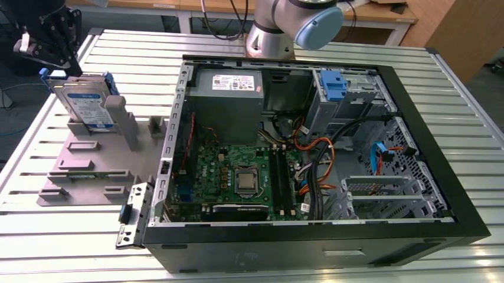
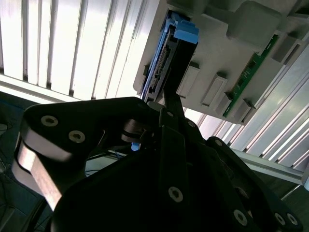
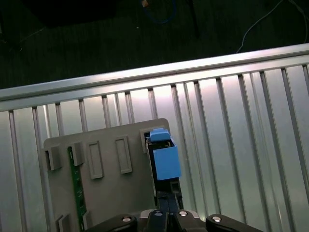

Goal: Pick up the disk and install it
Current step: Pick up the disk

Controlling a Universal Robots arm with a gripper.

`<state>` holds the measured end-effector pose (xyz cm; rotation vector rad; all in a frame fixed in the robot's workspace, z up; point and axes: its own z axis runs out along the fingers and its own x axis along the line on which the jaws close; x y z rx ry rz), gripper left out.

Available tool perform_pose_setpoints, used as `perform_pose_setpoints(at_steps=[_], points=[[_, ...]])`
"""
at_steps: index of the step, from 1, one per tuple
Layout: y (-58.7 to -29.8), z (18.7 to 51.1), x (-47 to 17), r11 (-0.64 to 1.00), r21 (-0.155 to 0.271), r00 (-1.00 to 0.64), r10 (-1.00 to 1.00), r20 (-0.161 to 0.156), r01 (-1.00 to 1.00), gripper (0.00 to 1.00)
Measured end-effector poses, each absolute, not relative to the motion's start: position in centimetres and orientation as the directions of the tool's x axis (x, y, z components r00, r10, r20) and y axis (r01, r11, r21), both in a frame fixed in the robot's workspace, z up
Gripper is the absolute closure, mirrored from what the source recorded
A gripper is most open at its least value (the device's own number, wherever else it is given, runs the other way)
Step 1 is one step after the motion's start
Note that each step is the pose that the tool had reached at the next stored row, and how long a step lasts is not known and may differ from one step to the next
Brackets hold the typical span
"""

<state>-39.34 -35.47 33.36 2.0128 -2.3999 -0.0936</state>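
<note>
Disk: flat silver-metal hard drive (image 1: 85, 103), blue plastic bracket (image 3: 166, 162), upright in grey plastic stand (image 1: 87, 159).
Claw: black gripper (image 3: 165, 200) at disk's upper edge; state cannot be told.

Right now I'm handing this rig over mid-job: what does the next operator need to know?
Gripper: at the top edge of the disk; a grasp cannot be confirmed.
Disk: upright in the grey stand on the slatted table, to the exterior view's left of the open computer case.
Done: gripper is positioned at the disk.
Left: disk not yet lifted from the stand, not yet installed in the case.
</note>
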Motion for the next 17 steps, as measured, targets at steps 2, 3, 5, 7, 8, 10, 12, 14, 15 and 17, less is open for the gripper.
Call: perform_pose_setpoints(at_steps=[2,3,5,7,8,10,12,14,15,17], points=[[-35.47,33.36,-39.34,0.173,0.051,-0.175,-0.984,-0.032,-0.984,0.89],[-35.47,33.36,-39.34,0.173,0.051,-0.175,-0.984,-0.032,-0.984,0.89],[-35.47,33.36,-39.34,0.173,0.051,-0.174,-0.984,-0.032,-0.984,0.89],[-35.47,33.36,-39.34,0.173,0.051,-0.174,-0.984,-0.032,-0.984,0.88],[-35.47,33.36,-39.34,0.173,0.051,-0.174,-0.984,-0.032,-0.984,0.83],[-35.47,33.36,-39.34,0.172,0.051,-0.174,-0.984,-0.032,-0.984,0.76],[-35.47,33.36,-39.34,0.172,0.051,-0.174,-0.984,-0.032,-0.984,0.71],[-35.47,33.36,-39.35,0.172,0.051,-0.174,-0.984,-0.032,-0.984,0.59],[-35.47,33.36,-39.35,0.172,0.051,-0.174,-0.984,-0.032,-0.984,0.59],[-35.47,33.36,-39.36,0.172,0.051,-0.174,-0.984,-0.032,-0.984,0.53]])
